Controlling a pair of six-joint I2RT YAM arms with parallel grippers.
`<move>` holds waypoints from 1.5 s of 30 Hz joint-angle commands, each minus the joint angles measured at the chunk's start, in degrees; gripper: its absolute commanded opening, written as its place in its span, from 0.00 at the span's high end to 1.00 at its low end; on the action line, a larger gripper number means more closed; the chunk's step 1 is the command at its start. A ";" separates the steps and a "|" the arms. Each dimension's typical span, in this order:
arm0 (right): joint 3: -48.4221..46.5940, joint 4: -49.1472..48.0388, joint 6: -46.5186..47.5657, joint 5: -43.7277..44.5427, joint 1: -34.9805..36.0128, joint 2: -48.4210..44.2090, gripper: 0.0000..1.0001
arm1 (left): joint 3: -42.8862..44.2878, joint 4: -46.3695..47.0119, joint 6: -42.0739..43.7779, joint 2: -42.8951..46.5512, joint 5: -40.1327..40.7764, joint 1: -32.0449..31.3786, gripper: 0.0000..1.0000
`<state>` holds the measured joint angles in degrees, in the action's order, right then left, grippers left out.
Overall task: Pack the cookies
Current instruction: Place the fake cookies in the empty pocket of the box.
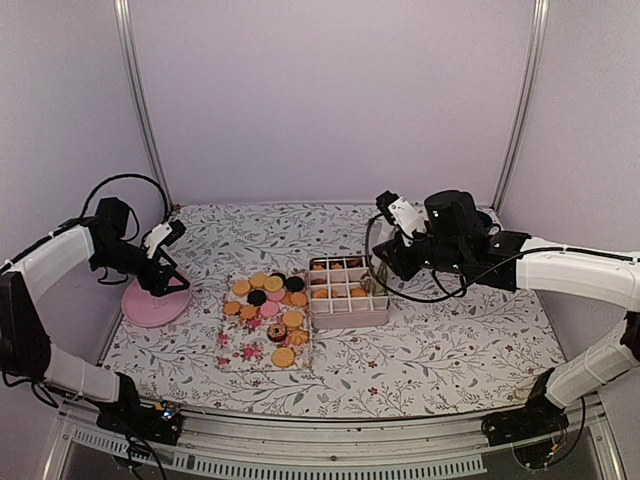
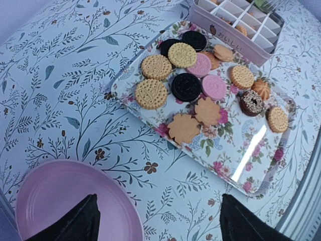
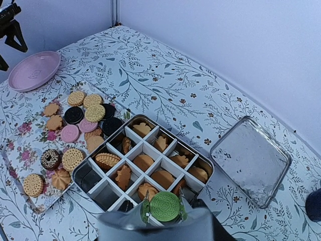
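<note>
The floral tray (image 2: 251,145) gleams glossy; the tin lid (image 3: 251,160) is dull, mottled metal; the pink plate (image 2: 65,201) looks smooth and matt; the green cookie (image 3: 164,206) is finely ridged.

The top camera sits high behind the arms (image 1: 580,265) and looks down on the whole desk (image 1: 430,350). The left wrist camera hangs close by the flowered tray (image 2: 235,150), over the pink plate (image 2: 65,201). The right wrist camera faces the tray across the divided box (image 3: 90,178). All three show it.

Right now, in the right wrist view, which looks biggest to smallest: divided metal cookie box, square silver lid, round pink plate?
1. divided metal cookie box
2. square silver lid
3. round pink plate; farthest away, so true size is unsure
</note>
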<state>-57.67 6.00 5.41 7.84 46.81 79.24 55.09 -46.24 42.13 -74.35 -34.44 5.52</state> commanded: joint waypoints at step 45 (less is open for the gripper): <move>-6.78 -0.40 2.73 -0.19 -0.62 -2.55 0.80 | 0.36 -0.78 1.55 0.32 -0.35 0.02 0.17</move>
<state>-60.86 5.74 6.94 6.94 46.81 78.28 55.24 -46.83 43.13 -74.32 -34.02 5.52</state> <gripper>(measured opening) 0.278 0.830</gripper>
